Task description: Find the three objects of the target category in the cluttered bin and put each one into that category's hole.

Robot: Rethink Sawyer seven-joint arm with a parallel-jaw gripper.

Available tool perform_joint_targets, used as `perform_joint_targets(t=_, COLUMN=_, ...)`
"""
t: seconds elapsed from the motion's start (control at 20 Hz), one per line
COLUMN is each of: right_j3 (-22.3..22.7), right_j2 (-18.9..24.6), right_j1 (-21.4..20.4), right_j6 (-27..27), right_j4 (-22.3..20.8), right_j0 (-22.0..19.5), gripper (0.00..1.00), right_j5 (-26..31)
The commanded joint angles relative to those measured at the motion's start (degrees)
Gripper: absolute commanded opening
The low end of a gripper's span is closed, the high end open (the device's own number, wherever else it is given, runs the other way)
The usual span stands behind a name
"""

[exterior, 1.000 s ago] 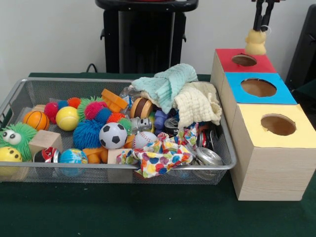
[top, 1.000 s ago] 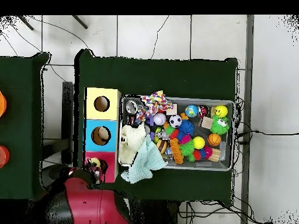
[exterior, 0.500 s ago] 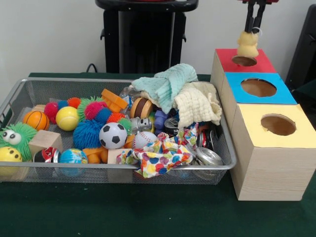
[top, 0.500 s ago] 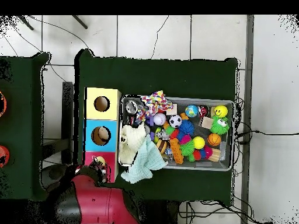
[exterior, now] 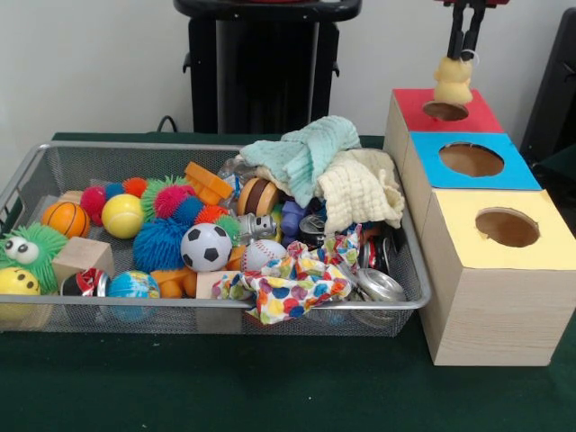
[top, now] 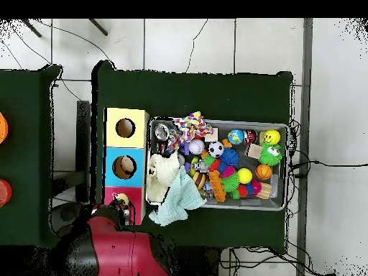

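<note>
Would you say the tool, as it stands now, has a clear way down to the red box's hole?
Probably yes: the tool holds a yellow toy right above the red box's hole, nothing between.

Sawyer arm [top: 108,248] from overhead: bulky rounded red shell, black joint sections at edges. Front view: two slim black gripper [exterior: 463,56] fingers [exterior: 457,31] below red-trimmed mount at frame top.

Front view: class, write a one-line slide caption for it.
Gripper holds a yellow plush just above the red box's hole, beside a bin of toys.
</note>
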Motion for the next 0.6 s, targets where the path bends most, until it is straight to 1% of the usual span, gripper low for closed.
perform_joint_targets(t=0.05, right_j3=1.0, right_j2=2.6, right_j1=3.0, right_j6=9.5, right_j4=-1.4, right_j0=0.1, gripper=0.00, right_j5=-2.1)
perform_joint_targets(t=0.2, right_j3=1.2, right_j2=2.8, right_j1=4.2, right_j6=9.7, right_j4=-1.4, right_j0=0.1, gripper=0.00, right_j5=-3.7)
perform_joint_targets(t=0.6, right_j3=2.0, right_j2=3.6, right_j1=5.6, right_j6=9.5, right_j4=-1.5, right_j0=-0.7, gripper=0.00, right_j5=-6.3)
